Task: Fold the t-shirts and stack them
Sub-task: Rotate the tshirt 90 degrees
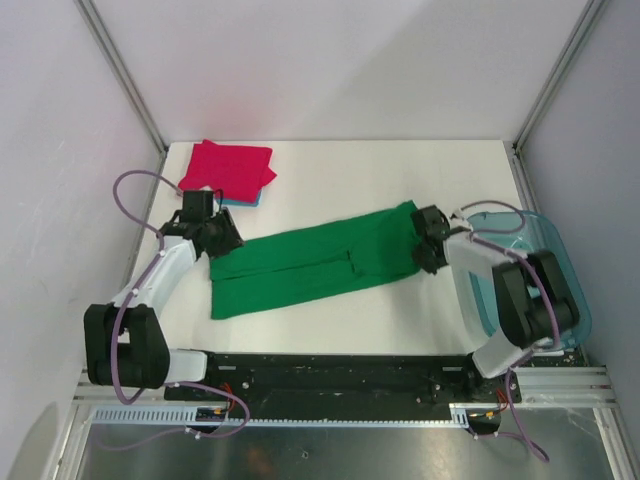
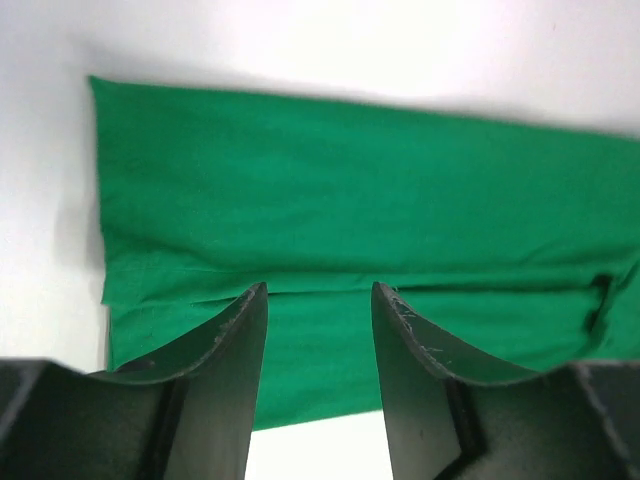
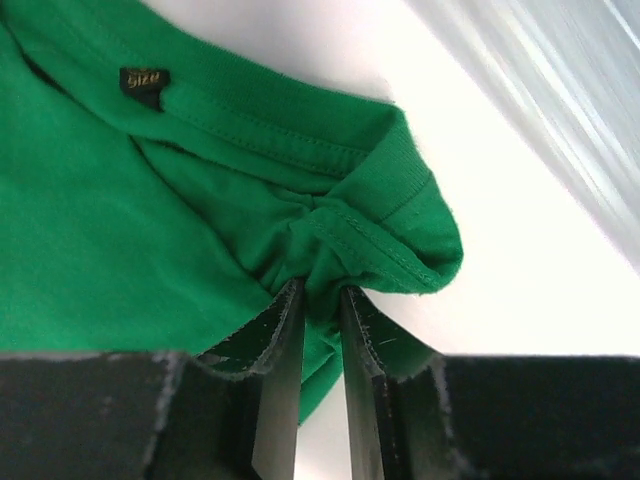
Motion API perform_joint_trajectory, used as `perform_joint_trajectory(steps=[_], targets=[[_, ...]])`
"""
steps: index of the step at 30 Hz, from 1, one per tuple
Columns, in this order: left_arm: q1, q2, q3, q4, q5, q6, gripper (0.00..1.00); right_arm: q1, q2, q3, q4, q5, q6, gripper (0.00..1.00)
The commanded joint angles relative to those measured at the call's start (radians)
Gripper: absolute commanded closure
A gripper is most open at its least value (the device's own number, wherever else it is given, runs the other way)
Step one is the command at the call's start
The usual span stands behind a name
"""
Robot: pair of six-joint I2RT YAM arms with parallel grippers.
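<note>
Clamping the green t-shirt at its collar edge, right tool; left tool apart over hem.

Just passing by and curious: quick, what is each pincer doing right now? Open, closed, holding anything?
Left pincer: open, holding nothing, by the green shirt.
Right pincer: closed, pinching the green shirt.

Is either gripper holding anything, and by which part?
The right gripper pinches the green cloth t-shirt at a bunched fold by its collar. The left gripper is open, holding nothing.
</note>
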Motion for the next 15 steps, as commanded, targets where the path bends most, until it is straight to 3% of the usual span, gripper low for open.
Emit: perform_joint_trajectory(steps=[1,7,15], targets=[[-0.055,-0.048,-0.033,0.01,0.037,0.013,0.49,-0.093,0.201,0.23,0.135,-0.031,-0.205,0.76],[-0.138,-0.039,-0.061,0.004,0.066,0.034,0.51,-0.153,0.538,0.682,0.091,-0.07,-0.358,0.76],[-0.238,-0.013,-0.089,-0.033,0.086,0.078,0.53,-0.186,0.909,1.268,-0.124,-0.116,-0.541,0.73]])
